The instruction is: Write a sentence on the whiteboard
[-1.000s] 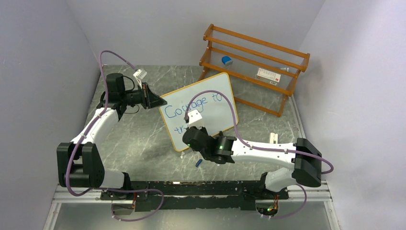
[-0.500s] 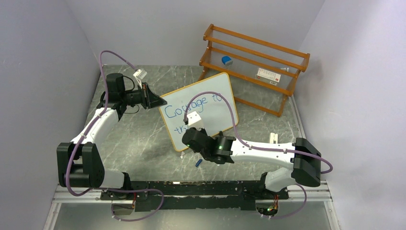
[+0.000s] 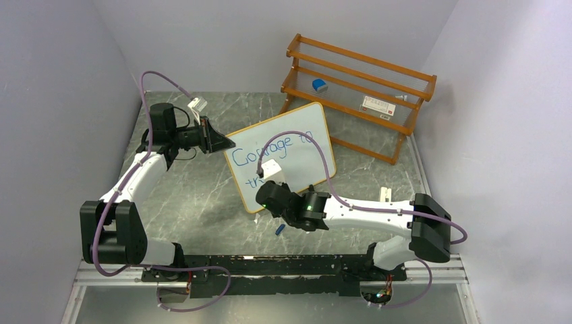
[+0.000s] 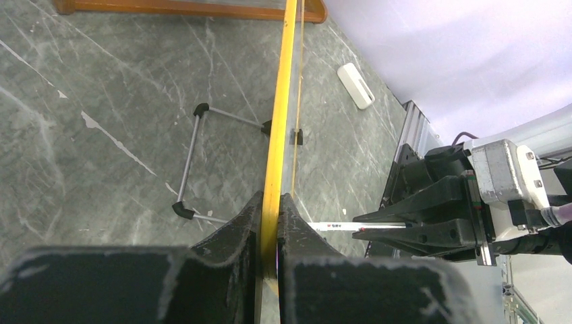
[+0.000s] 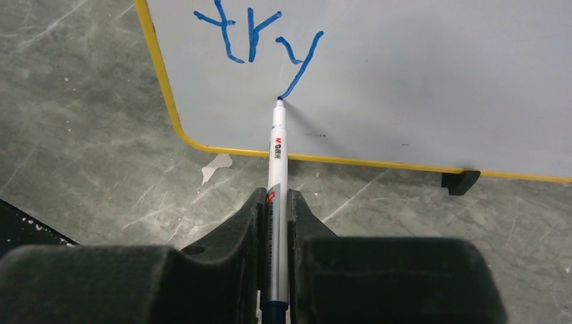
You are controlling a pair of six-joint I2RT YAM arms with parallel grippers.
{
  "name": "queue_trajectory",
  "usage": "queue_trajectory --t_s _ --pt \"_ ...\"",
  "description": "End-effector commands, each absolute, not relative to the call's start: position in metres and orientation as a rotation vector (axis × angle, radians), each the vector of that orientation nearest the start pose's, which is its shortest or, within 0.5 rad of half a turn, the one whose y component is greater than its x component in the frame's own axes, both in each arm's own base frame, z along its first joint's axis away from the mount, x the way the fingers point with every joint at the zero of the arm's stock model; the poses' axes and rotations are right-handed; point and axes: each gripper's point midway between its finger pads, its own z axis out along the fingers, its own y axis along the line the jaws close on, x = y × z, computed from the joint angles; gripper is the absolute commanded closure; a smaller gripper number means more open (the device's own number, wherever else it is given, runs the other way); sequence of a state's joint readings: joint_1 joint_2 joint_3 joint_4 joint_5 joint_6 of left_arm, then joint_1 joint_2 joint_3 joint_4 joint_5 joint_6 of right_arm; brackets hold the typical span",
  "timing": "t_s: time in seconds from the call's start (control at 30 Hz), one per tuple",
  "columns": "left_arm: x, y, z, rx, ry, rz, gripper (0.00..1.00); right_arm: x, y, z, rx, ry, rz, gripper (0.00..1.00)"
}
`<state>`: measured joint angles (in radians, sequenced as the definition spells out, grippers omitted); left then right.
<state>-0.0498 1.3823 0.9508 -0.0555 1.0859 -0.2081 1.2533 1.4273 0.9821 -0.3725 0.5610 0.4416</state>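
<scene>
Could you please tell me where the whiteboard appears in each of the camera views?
Top external: the whiteboard is at the centre of the picture.
Left wrist: the whiteboard is edge-on, a yellow strip rising from the left tool clamped on it.
Right wrist: the whiteboard fills the upper part.
Shared landmark: the marker in the right tool, visible in both wrist views.

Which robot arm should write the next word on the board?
Right. The right gripper is shut on the marker, with its tip on the whiteboard at the tail of "try". The left gripper is shut on the whiteboard's frame, steadying it.
</scene>
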Motion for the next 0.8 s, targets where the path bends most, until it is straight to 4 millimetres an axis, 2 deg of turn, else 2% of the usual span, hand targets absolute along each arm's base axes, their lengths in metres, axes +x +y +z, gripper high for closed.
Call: queue_trajectory --t_s 0.0,0.27,0.53,0.77 --pt "0.321 -0.179 0.194 0.510 2.010 -1.228 0.95 0.185 0.327 0.135 -0.650 2.141 0.288 1.00" --pt "0.321 -0.179 0.194 0.511 2.012 -1.226 0.95 0.187 0.321 0.153 -0.630 2.102 0.292 1.00" --pt "0.321 -0.179 0.193 0.510 2.014 -1.223 0.95 0.205 0.301 0.172 -0.545 2.050 0.241 1.00" --pt "0.322 -0.179 0.192 0.511 2.017 -1.223 0.95 0.222 0.281 0.174 -0.472 2.052 0.233 1.00"
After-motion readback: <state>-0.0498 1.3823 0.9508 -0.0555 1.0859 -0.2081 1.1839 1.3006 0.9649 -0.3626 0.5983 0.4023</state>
